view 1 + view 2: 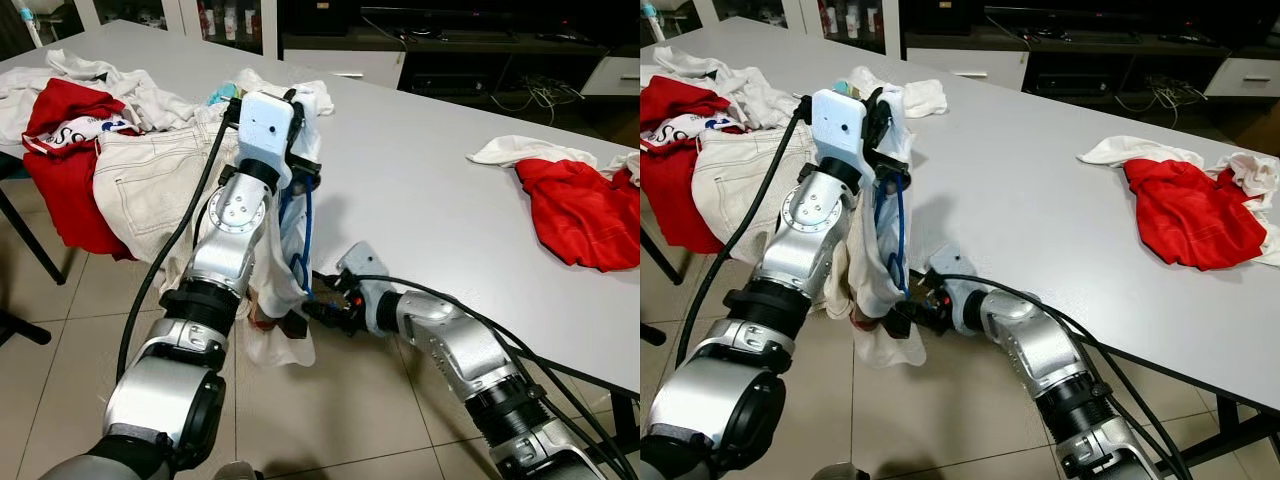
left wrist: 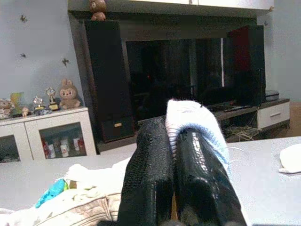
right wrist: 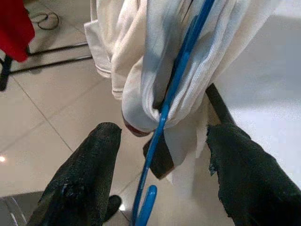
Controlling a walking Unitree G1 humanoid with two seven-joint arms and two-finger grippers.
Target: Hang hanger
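Note:
My left gripper (image 1: 298,105) is raised at the near edge of the table (image 1: 430,220). It is shut on the top of a white garment (image 1: 285,270), which hangs down past the edge toward the floor. In the left wrist view the fingers (image 2: 150,179) pinch a white and pale blue fold (image 2: 193,117). A blue hanger (image 1: 303,225) hangs inside the garment. My right gripper (image 1: 305,315) sits low beside the garment's bottom. In the right wrist view the right gripper (image 3: 160,188) is open, and the blue hanger (image 3: 174,89) runs down between its fingers.
A heap of clothes lies on the table's left end, with a red shirt (image 1: 60,120) and beige jeans (image 1: 150,175). A red garment and white cloth (image 1: 580,210) lie at the right. Tiled floor (image 1: 330,410) lies below me. A dark TV cabinet (image 1: 450,50) stands beyond the table.

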